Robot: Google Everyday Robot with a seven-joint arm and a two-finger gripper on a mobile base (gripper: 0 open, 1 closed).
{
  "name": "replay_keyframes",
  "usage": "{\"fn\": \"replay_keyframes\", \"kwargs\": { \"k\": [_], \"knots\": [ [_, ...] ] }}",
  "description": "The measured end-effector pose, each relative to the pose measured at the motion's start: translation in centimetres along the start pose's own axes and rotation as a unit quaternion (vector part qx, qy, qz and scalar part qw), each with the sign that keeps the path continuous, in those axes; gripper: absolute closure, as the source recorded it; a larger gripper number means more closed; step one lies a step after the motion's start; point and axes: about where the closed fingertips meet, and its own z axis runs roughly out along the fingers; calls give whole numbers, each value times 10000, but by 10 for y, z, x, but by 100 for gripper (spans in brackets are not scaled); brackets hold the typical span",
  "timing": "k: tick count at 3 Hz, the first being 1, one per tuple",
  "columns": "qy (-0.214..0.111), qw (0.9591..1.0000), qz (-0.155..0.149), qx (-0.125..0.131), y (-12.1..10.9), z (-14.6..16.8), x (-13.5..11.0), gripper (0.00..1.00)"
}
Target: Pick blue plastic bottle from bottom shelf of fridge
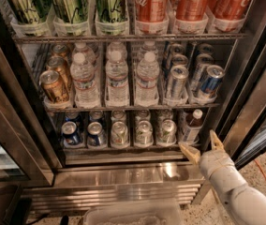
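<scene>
The blue plastic bottle (192,125) stands at the right end of the bottom shelf (123,146) of the open fridge (137,172). It has a white cap, a dark amber upper body and a white label with blue print. My gripper (202,144) is open, its two tan fingers spread, just below and slightly right of the bottle, in front of the shelf's front edge. It is not touching the bottle. The white arm runs down to the lower right corner.
Several cans (120,134) fill the other lanes of the bottom shelf. Clear water bottles (117,78) and cans stand on the shelf above, green and red cans on the top one. The dark door frame (252,102) is close on the right. A clear bin (133,214) lies below.
</scene>
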Motion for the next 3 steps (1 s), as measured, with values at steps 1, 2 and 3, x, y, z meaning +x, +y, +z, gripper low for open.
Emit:
{"fn": "replay_keyframes", "kwargs": {
  "k": [1, 2, 3],
  "knots": [
    [-22, 9999, -16, 156, -6, 9, 4, 22],
    [-66, 9995, -21, 310, -12, 16, 8, 18],
    [-16, 9994, 42, 355, -14, 25, 16, 21]
  ]
}}
